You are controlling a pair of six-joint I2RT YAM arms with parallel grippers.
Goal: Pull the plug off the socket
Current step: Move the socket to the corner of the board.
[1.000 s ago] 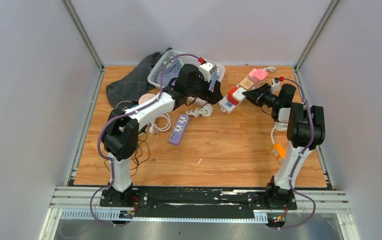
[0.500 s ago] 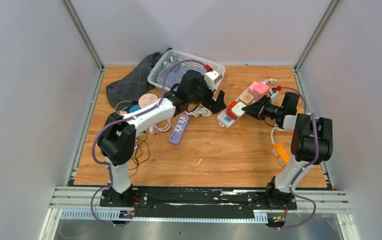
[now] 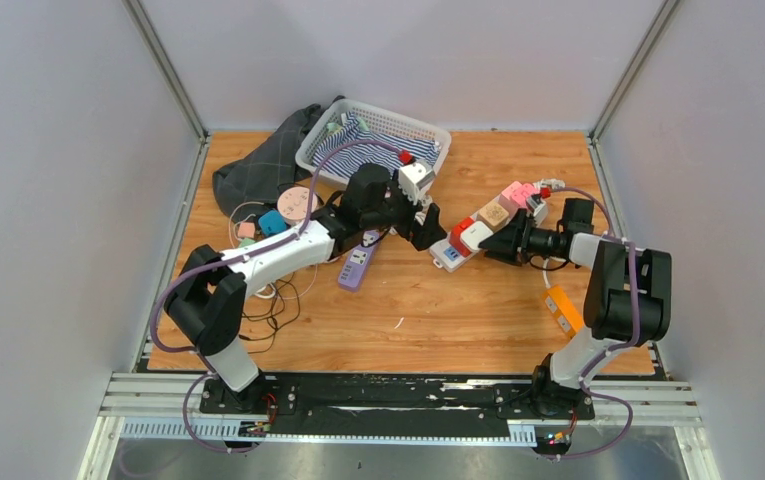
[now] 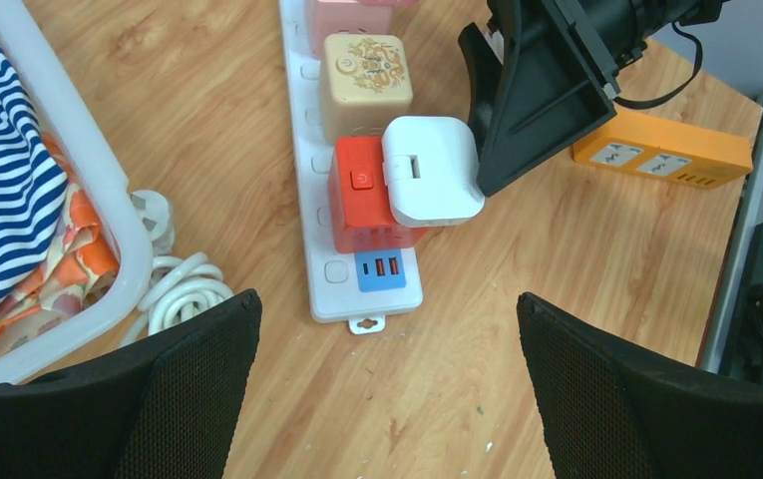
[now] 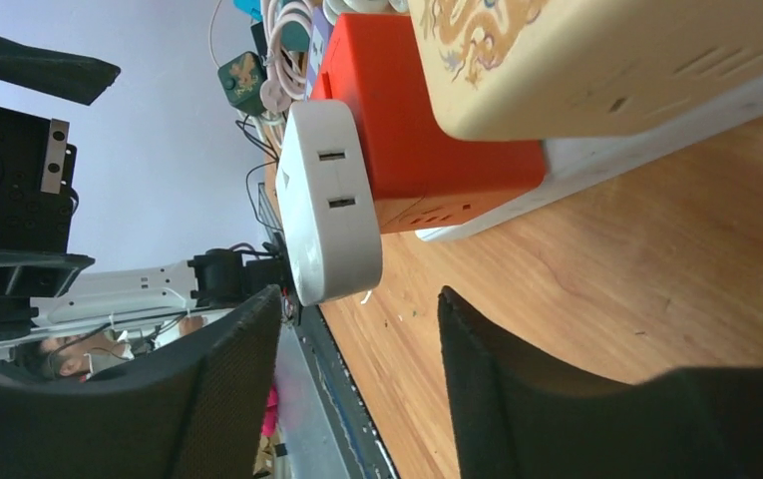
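Now the white plug [image 4: 432, 170] is still stuck on the red adapter [image 4: 362, 195] on the power strip [image 4: 357, 294], mid-table. The strip has slid nearer and leftward since a second ago. The right gripper [image 3: 498, 243] has loosened, its fingers apart just beside the plug and clamping nothing. The left gripper [image 4: 387, 304], spread wide and empty, has left the basket [image 3: 428, 130] and hovers over the strip's near end.

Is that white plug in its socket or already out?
In. The white plug sits flush against the red cube on the strip, no gap showing. The right gripper has its jaws open by it.
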